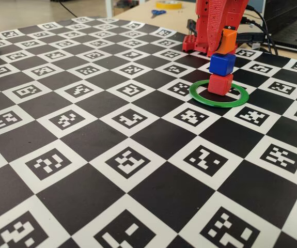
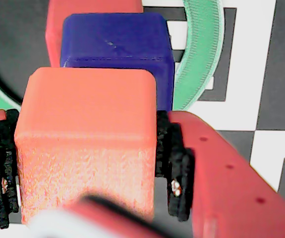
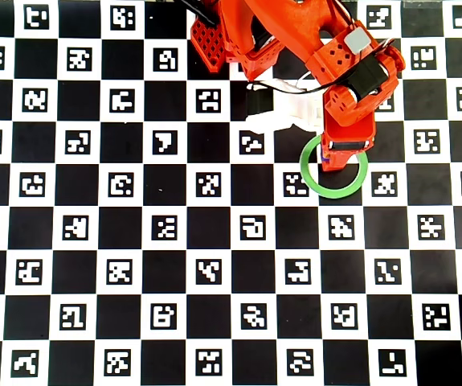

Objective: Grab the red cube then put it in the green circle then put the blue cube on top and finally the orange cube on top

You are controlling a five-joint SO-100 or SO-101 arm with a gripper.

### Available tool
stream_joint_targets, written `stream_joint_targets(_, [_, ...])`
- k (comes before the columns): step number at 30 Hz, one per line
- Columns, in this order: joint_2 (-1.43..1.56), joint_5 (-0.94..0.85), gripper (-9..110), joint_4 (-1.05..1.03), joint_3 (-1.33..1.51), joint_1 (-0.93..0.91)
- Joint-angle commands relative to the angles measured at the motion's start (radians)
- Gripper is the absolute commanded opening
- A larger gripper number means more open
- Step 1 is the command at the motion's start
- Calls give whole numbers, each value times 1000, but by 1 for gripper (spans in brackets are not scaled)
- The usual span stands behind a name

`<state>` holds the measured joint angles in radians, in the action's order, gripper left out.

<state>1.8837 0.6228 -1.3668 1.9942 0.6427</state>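
Gripping the orange cube (image 1: 228, 41) between its pads, the end effector (image 1: 227, 42) hangs just above the blue cube (image 1: 221, 64), which tops the red cube (image 1: 220, 83) inside the green circle (image 1: 218, 96) toward the desk's (image 1: 138, 155) far right edge in the fixed view.

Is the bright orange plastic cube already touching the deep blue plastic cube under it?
Cannot tell. In the fixed view the orange cube, held in the tool, sits right at the blue cube; no clear gap or contact shows.

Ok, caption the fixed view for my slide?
Hand holds orange cube just above blue cube stacked on red cube inside green circle.
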Motion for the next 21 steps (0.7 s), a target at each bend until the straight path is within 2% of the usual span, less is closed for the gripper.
stream_joint_targets(1, [18, -3, 8, 14, -2, 15])
stream_joint_targets(21, [8, -6, 9, 28, 20, 37])
